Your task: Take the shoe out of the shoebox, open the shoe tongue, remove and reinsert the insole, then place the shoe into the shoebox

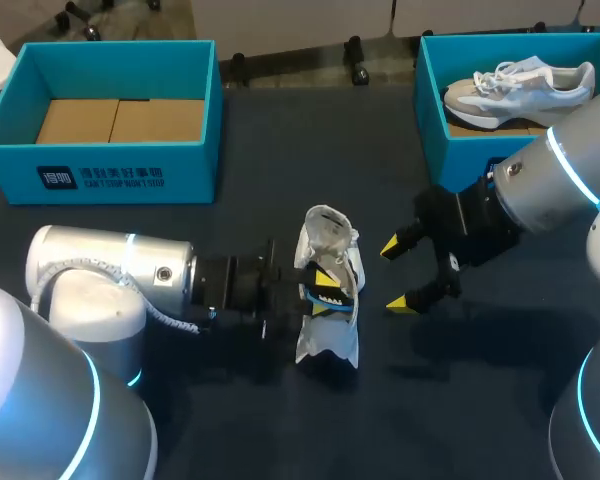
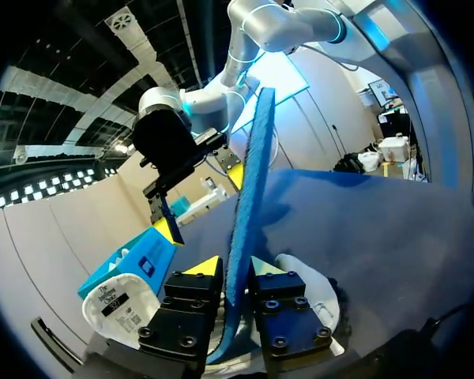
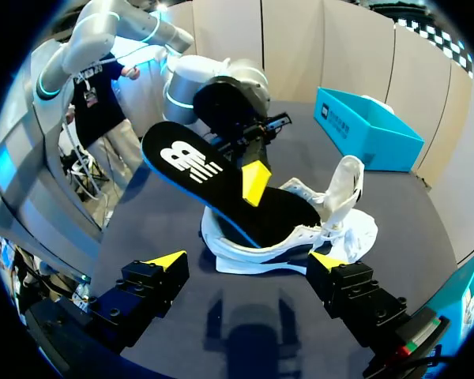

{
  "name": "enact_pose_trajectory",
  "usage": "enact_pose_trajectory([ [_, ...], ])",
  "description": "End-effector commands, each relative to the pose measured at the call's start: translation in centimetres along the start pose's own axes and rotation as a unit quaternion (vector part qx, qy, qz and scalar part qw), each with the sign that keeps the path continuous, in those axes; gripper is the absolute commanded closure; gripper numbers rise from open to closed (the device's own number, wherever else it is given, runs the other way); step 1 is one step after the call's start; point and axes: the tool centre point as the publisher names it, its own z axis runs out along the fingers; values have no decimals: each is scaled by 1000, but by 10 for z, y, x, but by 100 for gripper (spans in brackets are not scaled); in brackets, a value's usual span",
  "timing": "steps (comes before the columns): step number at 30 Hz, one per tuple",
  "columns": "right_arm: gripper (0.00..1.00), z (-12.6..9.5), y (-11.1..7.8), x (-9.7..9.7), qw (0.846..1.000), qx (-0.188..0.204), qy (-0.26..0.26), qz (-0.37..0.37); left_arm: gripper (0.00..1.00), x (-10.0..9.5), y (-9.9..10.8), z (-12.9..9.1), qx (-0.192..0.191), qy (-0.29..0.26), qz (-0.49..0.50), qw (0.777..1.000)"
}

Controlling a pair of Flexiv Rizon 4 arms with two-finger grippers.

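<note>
Shoebox at right holds one sneaker; left pincer clamps the insole, right pincer gapes wide.

Camera layout: three views, all sharing the shoe at mid-table.
Head camera: high behind the robot, looking down over the whole table. Left wrist camera: low, close behind the left gripper, facing right. Right wrist camera: close behind the right gripper, facing left; each sights the other gripper.
</note>
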Motion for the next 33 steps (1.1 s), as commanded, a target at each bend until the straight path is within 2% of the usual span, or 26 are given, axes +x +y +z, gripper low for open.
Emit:
enact_pose_trajectory([
  [1,0,2,0,0,1000,1,-1,0,100,3,-7,-4,-9,1,-1,1000],
  [13,0,2,0,0,1000,1,-1,0,100,1,12,11,-29,14,26,999],
  [24,0,2,0,0,1000,1,-1,0,100,-7,35,11,-57,18,50,997],
  [28,0,2,0,0,1000,1,-1,0,100,-8,32,9,-55,11,45,997],
  [29,0,2,0,0,1000,1,-1,0,78,-7,30,8,-53,9,46,997],
  [30,0,2,0,0,1000,1,-1,0,71,-7,27,6,-51,7,46,998],
  [31,0,2,0,0,1000,1,-1,0,65,-7,25,4,-50,6,46,998],
  [33,0,2,0,0,1000,1,-1,0,65,-5,20,1,-48,5,48,998],
])
